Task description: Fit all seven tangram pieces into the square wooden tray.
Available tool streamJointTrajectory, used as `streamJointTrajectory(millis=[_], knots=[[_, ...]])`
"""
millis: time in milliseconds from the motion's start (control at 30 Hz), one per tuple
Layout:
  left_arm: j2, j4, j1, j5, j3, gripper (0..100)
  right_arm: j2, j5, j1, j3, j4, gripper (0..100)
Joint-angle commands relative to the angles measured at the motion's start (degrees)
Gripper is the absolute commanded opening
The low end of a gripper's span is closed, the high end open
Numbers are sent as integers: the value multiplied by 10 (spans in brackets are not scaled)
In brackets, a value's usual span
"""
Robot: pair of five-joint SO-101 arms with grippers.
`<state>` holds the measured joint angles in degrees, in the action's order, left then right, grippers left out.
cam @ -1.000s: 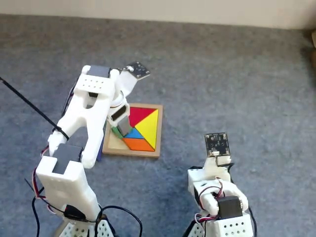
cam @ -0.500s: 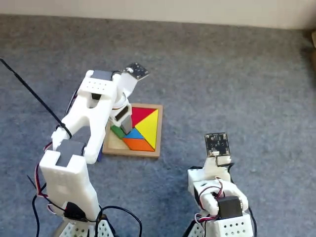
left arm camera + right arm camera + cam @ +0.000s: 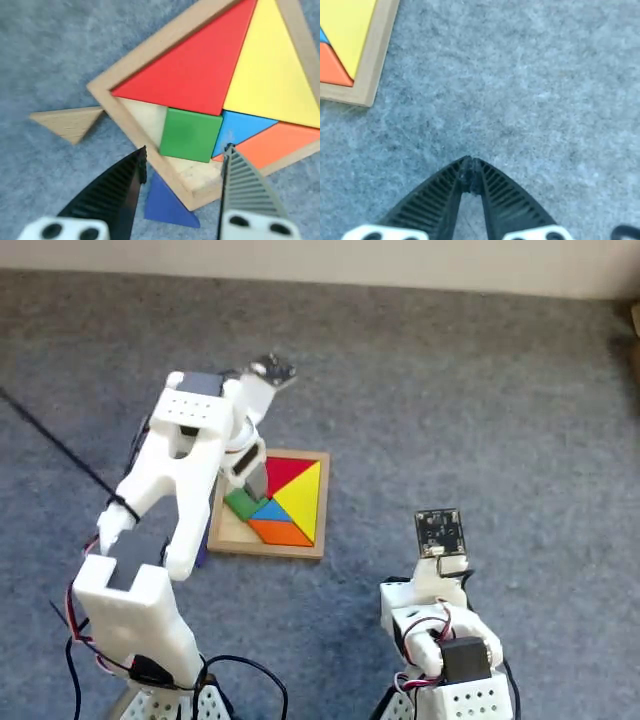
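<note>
The left claw (image 3: pixel 185 149) hangs open over the green square (image 3: pixel 191 135), which sits in the tray (image 3: pixel 150 54) (its corner gaps probably suit the wood triangle (image 3: pixel 70 122) and navy triangle (image 3: pixel 165 204) lying outside). The right claw (image 3: pixel 470 167) rests shut, out of the way.

Seven tangram pieces (image 3: pixel 192 75), one tray (image 3: pixel 150 56)

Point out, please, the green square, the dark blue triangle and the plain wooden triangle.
green square (image 3: pixel 190 134), left wrist view, middle of its top face.
dark blue triangle (image 3: pixel 165 204), left wrist view, middle of its top face.
plain wooden triangle (image 3: pixel 70 122), left wrist view, middle of its top face.
</note>
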<state>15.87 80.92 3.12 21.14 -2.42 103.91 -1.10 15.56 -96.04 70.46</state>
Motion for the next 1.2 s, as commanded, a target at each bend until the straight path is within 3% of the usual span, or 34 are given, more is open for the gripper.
streamJointTrajectory(millis=[0,333,800,1167], knots=[[-53,8,-40,-39,-41,245,8,-5,-7,-87,-1,16],[24,-31,-134,-137,-63,245,8,-5,-7,-87,-1,16],[182,-41,-145,-443,-158,248,8,-5,-7,-87,-1,16],[250,-41,-168,-472,-217,245,8,-5,-7,-87,-1,16]])
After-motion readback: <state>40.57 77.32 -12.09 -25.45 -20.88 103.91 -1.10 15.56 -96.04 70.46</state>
